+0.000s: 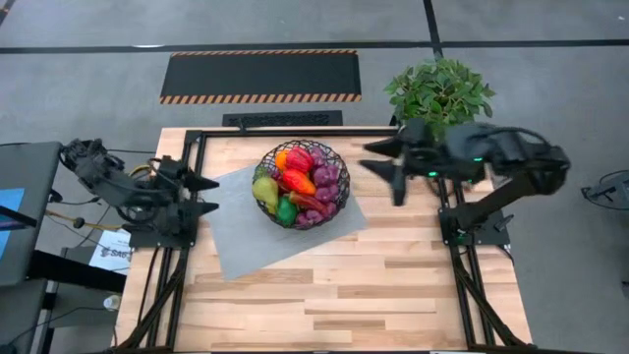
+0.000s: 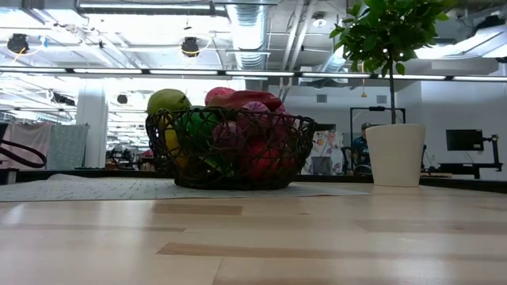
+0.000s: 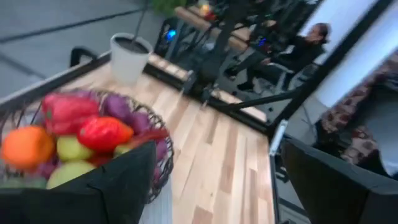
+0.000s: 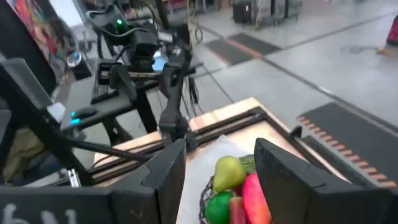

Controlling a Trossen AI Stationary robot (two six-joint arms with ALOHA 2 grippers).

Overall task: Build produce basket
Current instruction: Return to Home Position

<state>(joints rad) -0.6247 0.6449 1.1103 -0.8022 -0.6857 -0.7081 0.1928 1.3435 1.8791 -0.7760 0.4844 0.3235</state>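
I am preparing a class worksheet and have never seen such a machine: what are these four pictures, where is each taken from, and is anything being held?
This is a robot with two dark arms at a wooden table. One picture looks straight down, one looks level across the tabletop, and two come from cameras on the arms' wrists. On a grey mat stands a black wire basket full of colourful produce; a potted plant stands beside the right arm. The left arm waits at the table's left edge. Both arms' jaws stand open and hold nothing.
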